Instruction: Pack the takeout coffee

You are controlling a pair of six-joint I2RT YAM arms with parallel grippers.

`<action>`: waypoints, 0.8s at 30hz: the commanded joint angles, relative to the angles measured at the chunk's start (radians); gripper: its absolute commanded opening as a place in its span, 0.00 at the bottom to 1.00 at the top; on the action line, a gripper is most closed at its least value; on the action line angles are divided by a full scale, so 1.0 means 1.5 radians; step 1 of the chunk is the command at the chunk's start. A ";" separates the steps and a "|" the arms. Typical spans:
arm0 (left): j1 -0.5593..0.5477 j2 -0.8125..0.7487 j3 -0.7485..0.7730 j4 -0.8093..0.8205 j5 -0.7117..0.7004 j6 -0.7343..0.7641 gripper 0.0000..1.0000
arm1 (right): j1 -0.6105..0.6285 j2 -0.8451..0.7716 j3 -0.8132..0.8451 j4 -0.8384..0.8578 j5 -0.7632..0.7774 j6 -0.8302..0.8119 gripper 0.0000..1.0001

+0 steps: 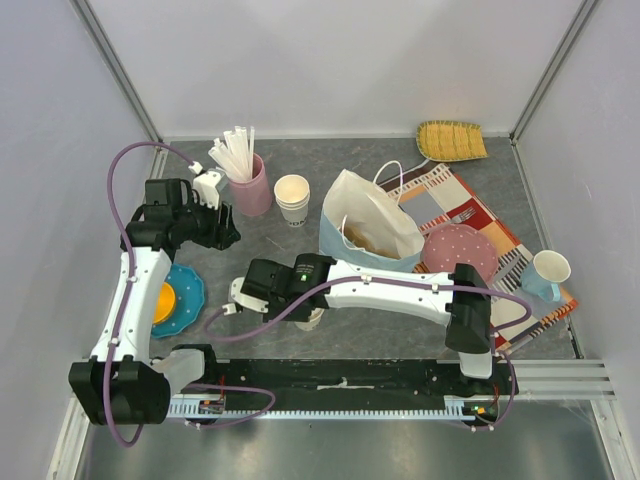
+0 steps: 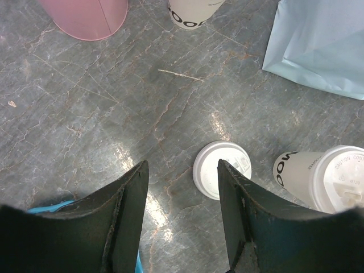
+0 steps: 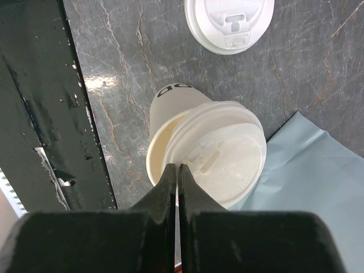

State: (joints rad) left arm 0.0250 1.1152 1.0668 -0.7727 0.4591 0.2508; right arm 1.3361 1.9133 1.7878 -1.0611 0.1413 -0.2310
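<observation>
The takeout coffee [image 3: 199,153] is a small white paper cup near the table's front rail. Its white lid sits askew, leaving the cup's rim bare on one side. My right gripper [image 3: 177,166] is shut, its tips at the lid's near edge. I cannot tell whether they pinch it. The cup peeks out under my right arm in the top view [image 1: 309,320] and shows in the left wrist view [image 2: 321,179]. A loose flat lid [image 3: 229,23] lies beside it. My left gripper [image 2: 182,170] is open and empty above the table, left of that loose lid [image 2: 219,169]. The open light-blue paper bag [image 1: 365,230] stands behind.
A pink cup of straws [image 1: 250,185] and a stack of lidless cups [image 1: 292,198] stand at the back. A blue plate [image 1: 185,300] lies at the left. A pink dotted plate [image 1: 460,250], blue mug [image 1: 548,272] and yellow basket [image 1: 452,140] are at the right. The black rail [image 3: 34,114] edges the front.
</observation>
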 commanded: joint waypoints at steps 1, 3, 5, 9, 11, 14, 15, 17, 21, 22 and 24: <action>0.004 0.003 0.023 0.009 0.025 -0.003 0.58 | 0.018 -0.023 0.014 -0.012 0.021 0.009 0.00; 0.005 0.003 0.022 0.009 0.025 -0.002 0.59 | 0.020 -0.023 0.007 -0.012 0.009 0.010 0.00; 0.005 0.002 0.021 0.009 0.025 -0.002 0.59 | 0.021 -0.022 -0.001 -0.010 0.009 0.007 0.00; 0.005 0.002 0.020 0.009 0.027 -0.003 0.58 | 0.021 -0.018 -0.024 -0.002 0.018 -0.003 0.00; 0.005 0.000 0.021 0.009 0.027 -0.002 0.58 | 0.020 -0.016 -0.036 0.006 0.028 -0.009 0.00; 0.005 -0.001 0.019 0.009 0.026 -0.002 0.58 | 0.020 -0.013 -0.036 0.005 0.044 -0.007 0.00; 0.006 -0.002 0.018 0.009 0.026 -0.002 0.58 | 0.019 -0.014 -0.033 0.005 0.042 -0.007 0.00; 0.006 -0.001 0.017 0.009 0.027 -0.002 0.58 | 0.020 -0.015 -0.027 0.003 0.034 -0.004 0.00; 0.007 0.000 0.018 0.009 0.027 -0.001 0.58 | 0.020 -0.019 -0.023 0.000 0.033 -0.001 0.00; 0.007 0.000 0.020 0.009 0.027 -0.002 0.59 | 0.019 -0.020 -0.019 -0.004 0.037 -0.001 0.00; 0.007 0.000 0.019 0.009 0.027 -0.002 0.59 | 0.020 -0.023 0.003 -0.013 0.046 0.000 0.00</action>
State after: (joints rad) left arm 0.0277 1.1194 1.0668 -0.7727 0.4747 0.2508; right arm 1.3651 1.9125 1.7393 -1.0599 0.1825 -0.2390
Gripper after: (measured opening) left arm 0.586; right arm 0.010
